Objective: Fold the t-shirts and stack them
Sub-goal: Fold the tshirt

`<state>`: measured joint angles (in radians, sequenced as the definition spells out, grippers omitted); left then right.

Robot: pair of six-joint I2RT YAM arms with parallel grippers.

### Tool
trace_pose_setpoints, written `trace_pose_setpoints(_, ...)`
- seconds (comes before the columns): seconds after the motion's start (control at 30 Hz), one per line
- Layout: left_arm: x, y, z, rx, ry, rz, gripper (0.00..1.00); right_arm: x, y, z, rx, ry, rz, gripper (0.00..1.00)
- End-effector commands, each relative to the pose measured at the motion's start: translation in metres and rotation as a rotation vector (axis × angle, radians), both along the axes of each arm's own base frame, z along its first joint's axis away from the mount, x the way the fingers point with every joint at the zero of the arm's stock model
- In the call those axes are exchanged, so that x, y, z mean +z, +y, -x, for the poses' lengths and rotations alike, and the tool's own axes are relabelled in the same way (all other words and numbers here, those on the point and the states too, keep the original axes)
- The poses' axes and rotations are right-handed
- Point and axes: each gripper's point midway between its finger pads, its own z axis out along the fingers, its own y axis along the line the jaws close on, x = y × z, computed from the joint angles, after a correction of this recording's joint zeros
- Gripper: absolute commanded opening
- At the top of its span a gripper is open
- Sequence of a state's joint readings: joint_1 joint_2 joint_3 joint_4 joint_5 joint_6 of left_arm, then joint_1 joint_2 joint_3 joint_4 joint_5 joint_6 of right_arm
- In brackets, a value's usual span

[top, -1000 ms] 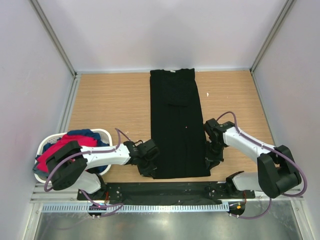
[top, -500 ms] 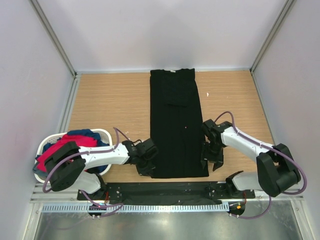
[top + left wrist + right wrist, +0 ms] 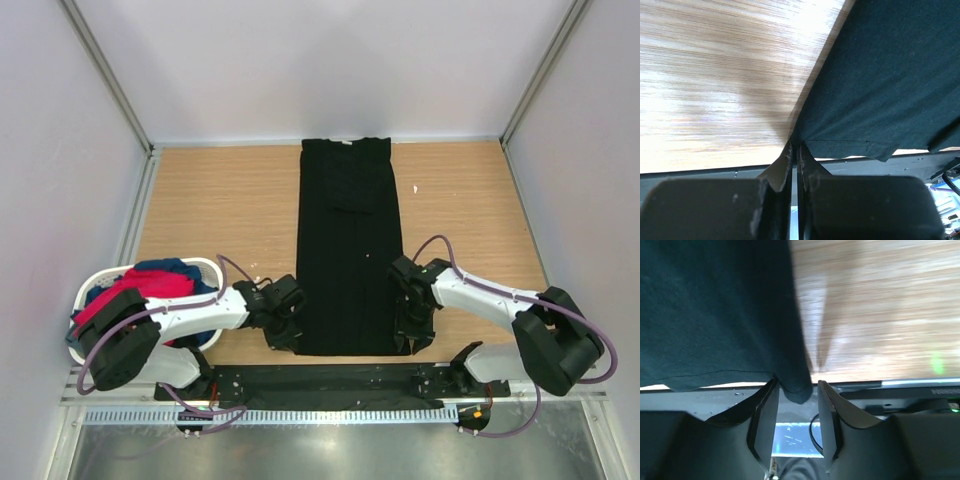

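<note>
The hem of the narrow-folded black cloth t-shirt (image 3: 350,250), mid-frame, has been shifted left. It is pinched by the left gripper (image 3: 794,147); the right gripper's (image 3: 797,384) jaws are spread round its corner. Crosswise folds and the red and blue shirts (image 3: 140,285), lower left, remain.

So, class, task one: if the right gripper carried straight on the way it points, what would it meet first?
A corner of the black t-shirt, which sits between the right gripper's open fingers. Behind it probably comes the wooden table, though depth is hard to judge.
</note>
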<state>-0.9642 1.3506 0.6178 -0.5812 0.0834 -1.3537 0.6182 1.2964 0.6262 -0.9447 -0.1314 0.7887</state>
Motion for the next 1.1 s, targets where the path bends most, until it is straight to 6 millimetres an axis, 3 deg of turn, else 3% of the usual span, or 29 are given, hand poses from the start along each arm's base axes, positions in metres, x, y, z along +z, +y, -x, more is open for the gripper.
trace_pose_setpoints(0.0,-0.017,0.040,0.011,-0.019,0.025,-0.153,0.00,-0.004,0.005,-0.006,-0.023,-0.029,0.017,0.42)
trace_pose_setpoints(0.3,-0.013,0.060,0.009,-0.009,0.040,-0.189,0.00,-0.007,0.003,-0.006,-0.082,-0.057,0.027,0.35)
trace_pose_setpoints(0.5,-0.013,0.053,0.008,-0.025,0.056,-0.161,0.00,-0.015,0.006,-0.002,-0.113,-0.049,0.001,0.35)
trace_pose_setpoints(0.63,-0.015,0.049,0.008,-0.041,0.065,-0.154,0.00,-0.009,0.017,-0.008,-0.106,-0.075,-0.054,0.34)
trace_pose_setpoints(0.77,-0.013,0.045,0.005,-0.039,0.055,-0.137,0.00,-0.011,0.023,-0.006,-0.104,-0.071,-0.086,0.19)
trace_pose_setpoints(0.8,-0.012,0.044,0.004,-0.041,0.052,-0.131,0.00,-0.012,0.024,-0.005,-0.103,-0.063,-0.090,0.02)
trace_pose_setpoints(0.97,0.007,0.038,-0.006,-0.073,0.003,-0.117,0.00,-0.002,0.039,-0.003,-0.091,-0.039,-0.148,0.01)
trace_pose_setpoints(1.07,0.036,0.032,-0.025,-0.093,-0.077,-0.104,0.00,0.015,0.052,-0.015,-0.094,-0.085,-0.209,0.01)
